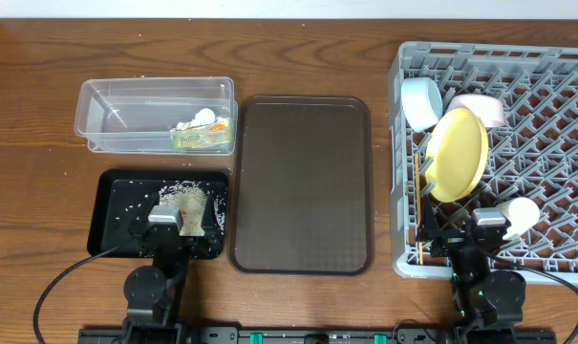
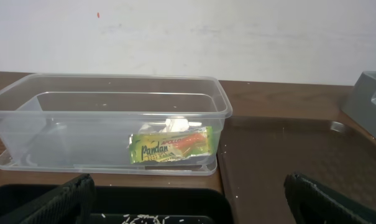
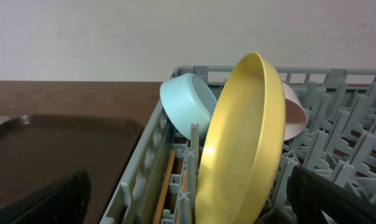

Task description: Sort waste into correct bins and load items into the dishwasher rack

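The clear tub (image 1: 126,107) holds the green-yellow wrapper (image 1: 203,139) and white tissue (image 1: 199,119); both also show in the left wrist view, wrapper (image 2: 169,146) and tissue (image 2: 175,124). The black tray (image 1: 126,196) holds loose rice (image 1: 185,203). My left gripper (image 1: 169,225) hovers open and empty over that tray (image 2: 188,205). The grey rack (image 1: 556,115) holds the yellow plate (image 1: 458,153) on edge, blue bowl (image 1: 422,102), pink bowl (image 1: 481,108), pale cup (image 1: 520,215) and chopsticks (image 1: 417,205). My right gripper (image 1: 465,237) is open and empty at the rack's near left corner (image 3: 188,205), facing the plate (image 3: 243,143).
The large brown serving tray (image 1: 303,182) lies between the bins and the rack, with nothing on it. The tub (image 2: 113,106) stands just behind the black tray (image 2: 113,202). The wooden table runs to a white wall at the back.
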You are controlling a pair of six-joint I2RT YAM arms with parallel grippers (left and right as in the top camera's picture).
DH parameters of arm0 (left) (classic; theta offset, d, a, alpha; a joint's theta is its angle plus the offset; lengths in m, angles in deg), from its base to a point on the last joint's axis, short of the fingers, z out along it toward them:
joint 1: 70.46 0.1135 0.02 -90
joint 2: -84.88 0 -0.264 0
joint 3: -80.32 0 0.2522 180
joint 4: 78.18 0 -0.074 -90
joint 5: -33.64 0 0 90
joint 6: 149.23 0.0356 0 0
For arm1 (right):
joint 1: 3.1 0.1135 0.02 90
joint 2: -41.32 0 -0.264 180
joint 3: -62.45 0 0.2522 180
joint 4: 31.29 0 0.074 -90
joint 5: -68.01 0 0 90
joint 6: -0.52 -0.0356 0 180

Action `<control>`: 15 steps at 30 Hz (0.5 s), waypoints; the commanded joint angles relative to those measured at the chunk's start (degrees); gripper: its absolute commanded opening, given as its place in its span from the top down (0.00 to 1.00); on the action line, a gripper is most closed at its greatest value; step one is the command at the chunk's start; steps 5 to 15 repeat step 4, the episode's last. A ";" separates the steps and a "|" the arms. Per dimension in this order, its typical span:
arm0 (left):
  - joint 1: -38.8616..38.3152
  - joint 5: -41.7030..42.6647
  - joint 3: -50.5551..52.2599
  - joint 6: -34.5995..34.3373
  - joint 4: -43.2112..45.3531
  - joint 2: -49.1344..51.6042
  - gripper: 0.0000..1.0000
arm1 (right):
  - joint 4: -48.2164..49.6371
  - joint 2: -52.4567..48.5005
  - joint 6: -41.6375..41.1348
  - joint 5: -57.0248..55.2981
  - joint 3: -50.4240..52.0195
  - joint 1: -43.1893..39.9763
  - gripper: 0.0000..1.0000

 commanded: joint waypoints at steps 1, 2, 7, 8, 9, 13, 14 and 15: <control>0.35 -0.24 1.16 0.98 -1.66 -0.39 0.01 | -0.20 0.31 0.63 0.44 0.13 -0.83 0.01; 0.35 -0.24 1.16 0.98 -1.66 -0.39 0.01 | -0.20 0.31 0.63 0.44 0.13 -0.83 0.01; 0.35 -0.24 1.16 0.98 -1.66 -0.39 0.00 | -0.20 0.31 0.63 0.44 0.13 -0.83 0.01; 0.35 -0.24 1.16 0.98 -1.66 -0.39 0.00 | -0.20 0.31 0.63 0.44 0.13 -0.83 0.01; 0.35 -0.24 1.16 0.98 -1.66 -0.39 0.00 | -0.20 0.31 0.63 0.44 0.13 -0.83 0.01; 0.35 -0.24 1.16 0.98 -1.66 -0.39 0.00 | -0.20 0.31 0.63 0.44 0.13 -0.83 0.01; 0.35 -0.24 1.16 0.98 -1.66 -0.39 0.00 | -0.20 0.31 0.63 0.44 0.13 -0.83 0.01; 0.35 -0.24 1.16 0.98 -1.66 -0.39 0.00 | -0.20 0.31 0.63 0.44 0.13 -0.83 0.01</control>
